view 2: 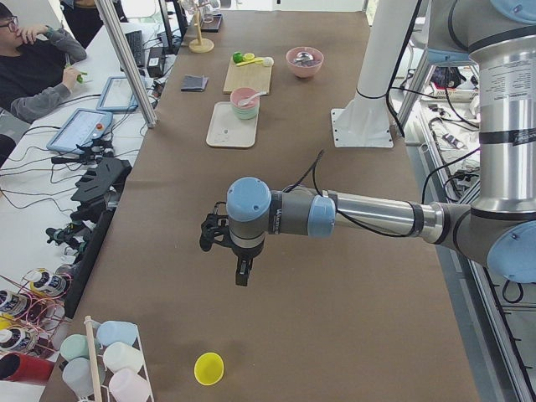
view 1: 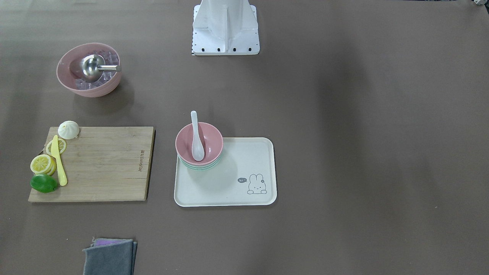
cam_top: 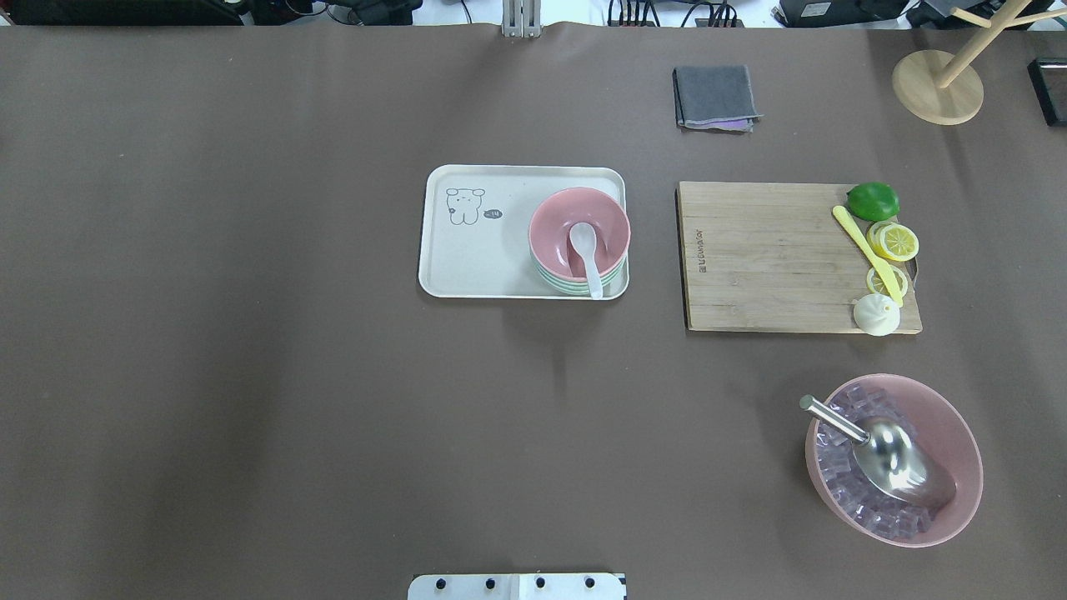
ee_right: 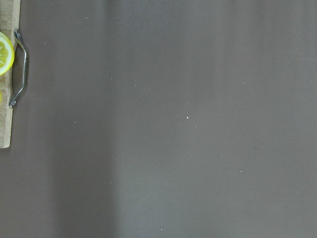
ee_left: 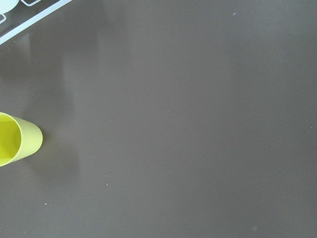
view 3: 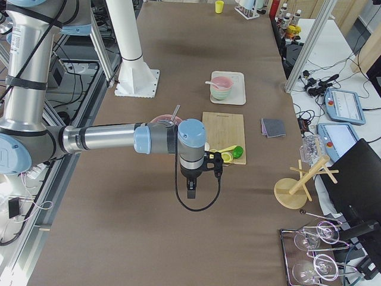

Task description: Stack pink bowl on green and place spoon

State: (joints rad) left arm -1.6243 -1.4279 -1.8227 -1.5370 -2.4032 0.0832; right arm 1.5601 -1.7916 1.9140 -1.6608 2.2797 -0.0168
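Note:
A small pink bowl (cam_top: 579,221) sits stacked on a pale green bowl (cam_top: 575,287) at the right end of a cream tray (cam_top: 475,267) in the overhead view. A white spoon (cam_top: 585,252) lies inside the pink bowl, its handle over the near rim. The stack also shows in the front-facing view (view 1: 210,139). My left gripper (view 2: 242,275) hangs over bare table far from the tray, seen only in the exterior left view. My right gripper (view 3: 190,192) hangs beside the cutting board, seen only in the exterior right view. I cannot tell whether either is open or shut.
A wooden cutting board (cam_top: 767,258) holds a lime, lemon slices, a yellow knife and a white bun. A large pink bowl (cam_top: 959,467) holds ice cubes and a metal scoop. A grey cloth (cam_top: 715,97), a wooden stand (cam_top: 938,83) and a yellow cup (ee_left: 17,144) lie around.

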